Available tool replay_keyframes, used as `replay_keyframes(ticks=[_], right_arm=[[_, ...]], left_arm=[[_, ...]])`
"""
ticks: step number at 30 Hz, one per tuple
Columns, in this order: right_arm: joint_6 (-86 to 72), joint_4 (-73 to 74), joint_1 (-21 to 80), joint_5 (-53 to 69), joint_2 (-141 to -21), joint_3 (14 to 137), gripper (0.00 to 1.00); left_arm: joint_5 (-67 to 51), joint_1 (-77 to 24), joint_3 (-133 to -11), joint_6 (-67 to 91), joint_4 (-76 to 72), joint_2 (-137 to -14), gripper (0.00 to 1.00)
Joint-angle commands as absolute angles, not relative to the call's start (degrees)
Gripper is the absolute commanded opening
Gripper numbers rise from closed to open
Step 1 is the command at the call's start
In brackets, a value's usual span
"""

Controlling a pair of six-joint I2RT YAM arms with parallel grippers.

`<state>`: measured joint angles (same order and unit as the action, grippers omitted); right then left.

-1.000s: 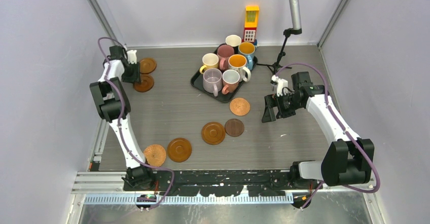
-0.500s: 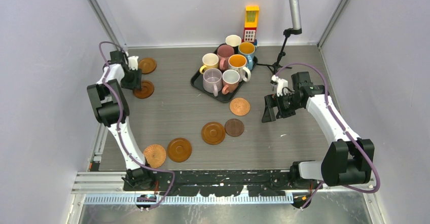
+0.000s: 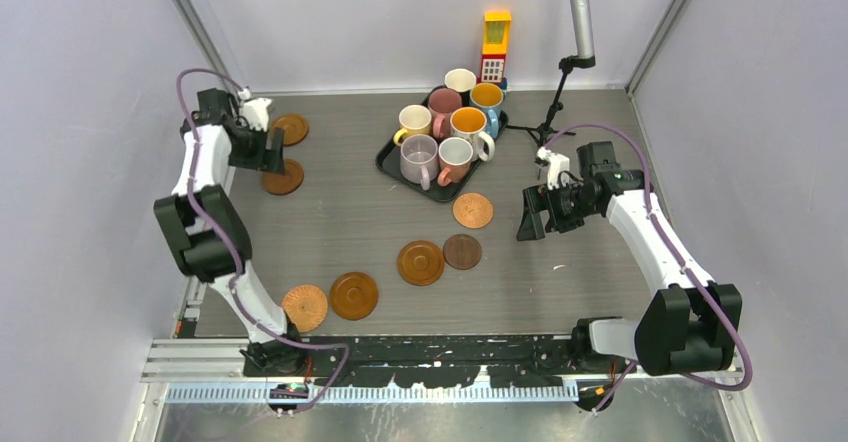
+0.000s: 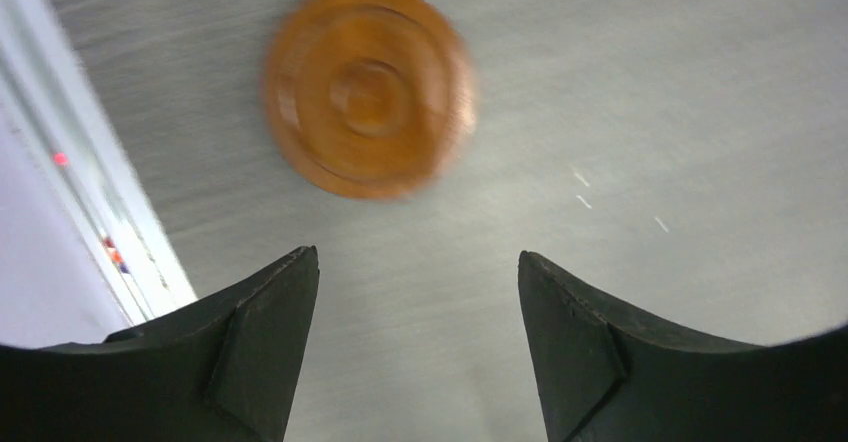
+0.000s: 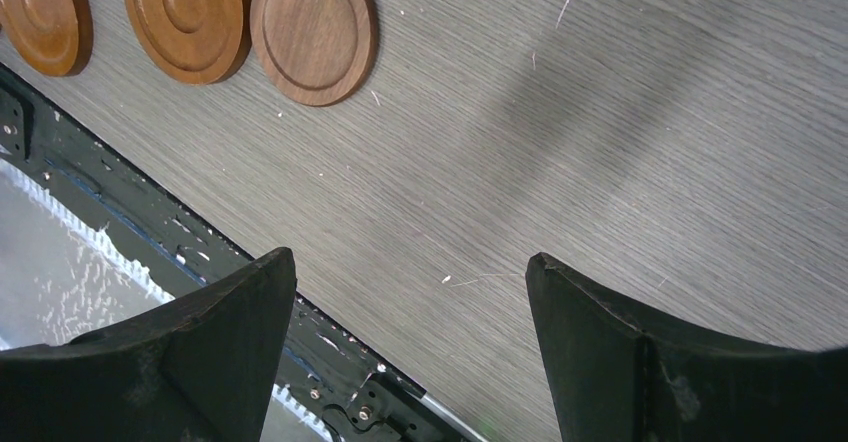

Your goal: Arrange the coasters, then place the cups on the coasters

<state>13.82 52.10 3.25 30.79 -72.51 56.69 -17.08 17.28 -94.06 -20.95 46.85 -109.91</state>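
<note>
Seven brown coasters lie flat on the table: two at the far left (image 3: 291,129) (image 3: 283,177), three mid-table (image 3: 472,210) (image 3: 461,251) (image 3: 420,262), two near the front (image 3: 354,295) (image 3: 305,306). Several cups (image 3: 456,155) stand together on the black tray. My left gripper (image 3: 268,149) hangs open between the two far-left coasters and holds nothing. In the left wrist view an orange ringed coaster (image 4: 368,90) lies ahead of the left gripper (image 4: 415,262), apart from the fingers. My right gripper (image 3: 530,217) is open and empty, right of the mid-table coasters. The right wrist view shows three coasters (image 5: 313,30) beyond the right gripper (image 5: 410,262).
The black tray (image 3: 388,164) sits at the back centre. A yellow-red toy block tower (image 3: 494,47) stands behind it. A black stand (image 3: 556,102) with a grey pole rises at the back right. Grey walls close in both sides, and a metal rail (image 3: 430,352) runs along the front edge.
My left gripper has opened and let go of the far-left coaster, which now lies on the table. The left arm has drawn back and up. The right arm has not moved.
</note>
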Motion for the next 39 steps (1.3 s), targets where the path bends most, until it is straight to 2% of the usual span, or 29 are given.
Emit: replay_keyframes(ticks=[1, 7, 9, 12, 20, 25, 33, 39], right_arm=[[14.58, 51.31, 3.0, 31.83, -70.28, 57.57, 0.89], [14.63, 51.31, 3.01, 31.64, -69.35, 57.81, 0.89], [14.66, 51.33, 2.99, 31.64, -69.22, 57.79, 0.89], [14.66, 51.33, 3.0, 31.81, -69.5, 57.66, 0.89], [14.56, 51.29, 2.99, 31.45, -70.17, 57.74, 0.89], [14.58, 51.32, 3.05, 30.34, -70.37, 57.79, 0.89], [14.59, 51.19, 3.01, 30.06, -71.04, 57.92, 0.89], [14.59, 51.24, 2.99, 29.97, -71.45, 57.99, 0.9]], left_arm=[[-27.74, 12.86, -84.82, -32.19, 55.3, -97.18, 0.76], [-26.24, 5.21, -68.2, -41.87, 57.2, -84.33, 0.81], [-24.56, 1.49, -63.28, -43.4, 56.53, -80.96, 0.85], [-20.78, -5.14, -56.98, -43.85, 53.72, -76.87, 0.86], [-10.22, -21.88, -47.83, -40.47, 47.09, -74.9, 0.87], [-4.87, -29.2, -43.96, -39.05, 43.17, -75.68, 0.92], [-3.26, -32.14, -41.23, -36.35, 37.84, -78.54, 0.87], [4.63, -31.12, -41.25, -33.24, 31.21, -83.75, 0.79]])
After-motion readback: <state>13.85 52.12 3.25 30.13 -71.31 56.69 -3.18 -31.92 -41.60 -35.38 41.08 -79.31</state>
